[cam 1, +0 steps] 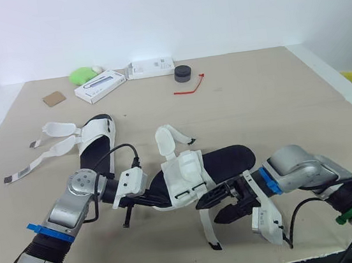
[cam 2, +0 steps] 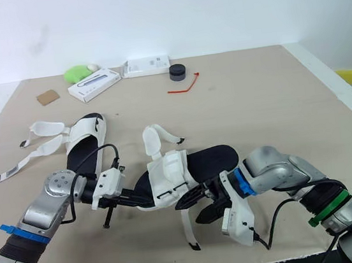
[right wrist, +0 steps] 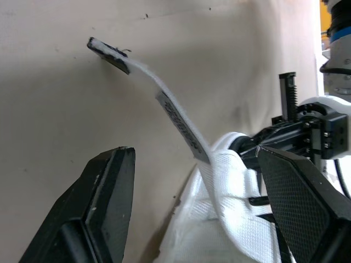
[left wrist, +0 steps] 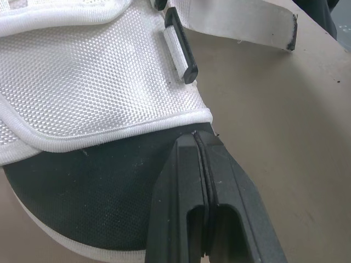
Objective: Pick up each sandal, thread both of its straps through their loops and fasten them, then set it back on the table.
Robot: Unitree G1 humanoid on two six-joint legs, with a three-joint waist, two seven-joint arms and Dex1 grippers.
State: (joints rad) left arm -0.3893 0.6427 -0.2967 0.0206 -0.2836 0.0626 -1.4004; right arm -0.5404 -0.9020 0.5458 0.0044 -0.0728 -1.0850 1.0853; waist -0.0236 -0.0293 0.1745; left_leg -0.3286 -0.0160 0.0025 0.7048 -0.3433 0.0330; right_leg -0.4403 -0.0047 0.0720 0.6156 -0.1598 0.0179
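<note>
Right gripper (cam 1: 209, 209) hangs with its 2 fingers spread wide and empty, pointing toward the robot's left at the loose strap (cam 1: 207, 229) just beside it. Seen from the wrist, that strap runs up the gap between the fingers. Left gripper (left wrist: 196, 138) is pinched tight on the sole edge of the near sandal (cam 1: 224, 161), at its strapped end. This sandal is mid-table (cam 1: 274, 94) toward the front edge, long axis left to right, bare footbed end pointing right. The strap's axis crosses that, trailing toward the robot, so the right arm is nearer for the catch. The far sandal (cam 1: 96, 138) lies well apart to the left, straps undone.
</note>
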